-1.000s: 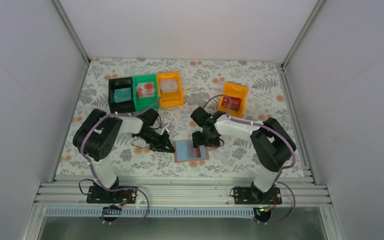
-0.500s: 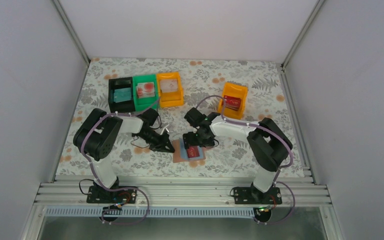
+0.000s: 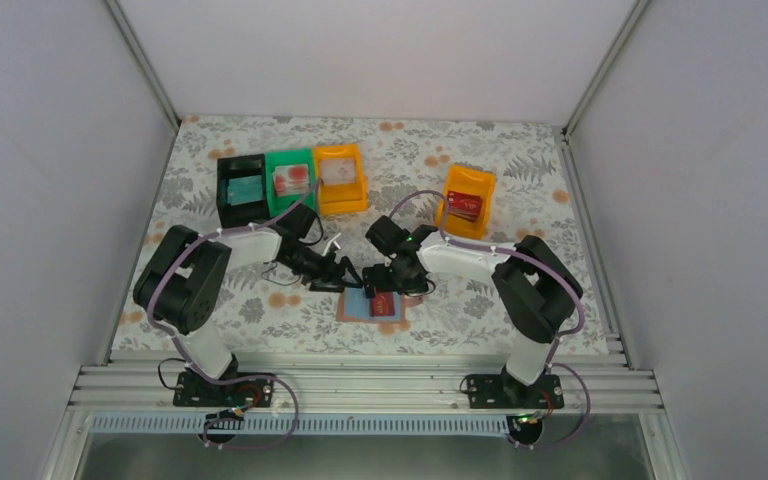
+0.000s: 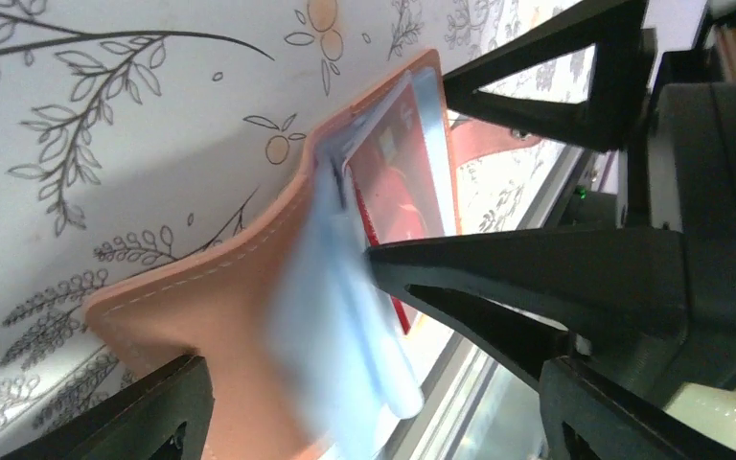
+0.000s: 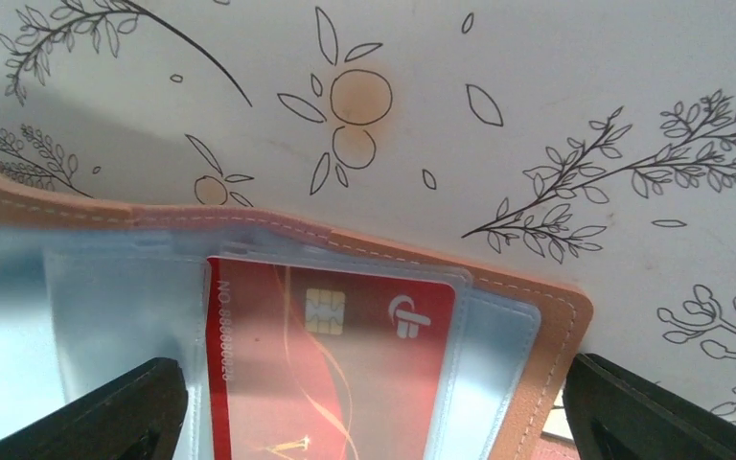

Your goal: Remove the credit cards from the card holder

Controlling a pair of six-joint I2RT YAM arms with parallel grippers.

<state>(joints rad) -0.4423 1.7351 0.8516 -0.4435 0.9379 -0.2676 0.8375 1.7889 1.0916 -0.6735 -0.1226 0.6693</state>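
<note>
Card holder lies open near-centre w/ the red credit card tucked in its clear sleeve. Left gripper and right gripper both have jaws apart, straddling it and gripping nothing. Risk imo: nothing pins the holder, so tugging the card drags everything, and the tips could clash.

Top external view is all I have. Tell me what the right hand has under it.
Observer: On its wrist view the right hand is open, fingers astride a red card with a gold chip.
Operator: Report whether that card is free.
Observer: No, it lies inside a clear sleeve of the card holder.
Operator: Now check the left hand.
Observer: The left hand is open too; its view shows the holder's pink cover curved rather than flat.
</note>
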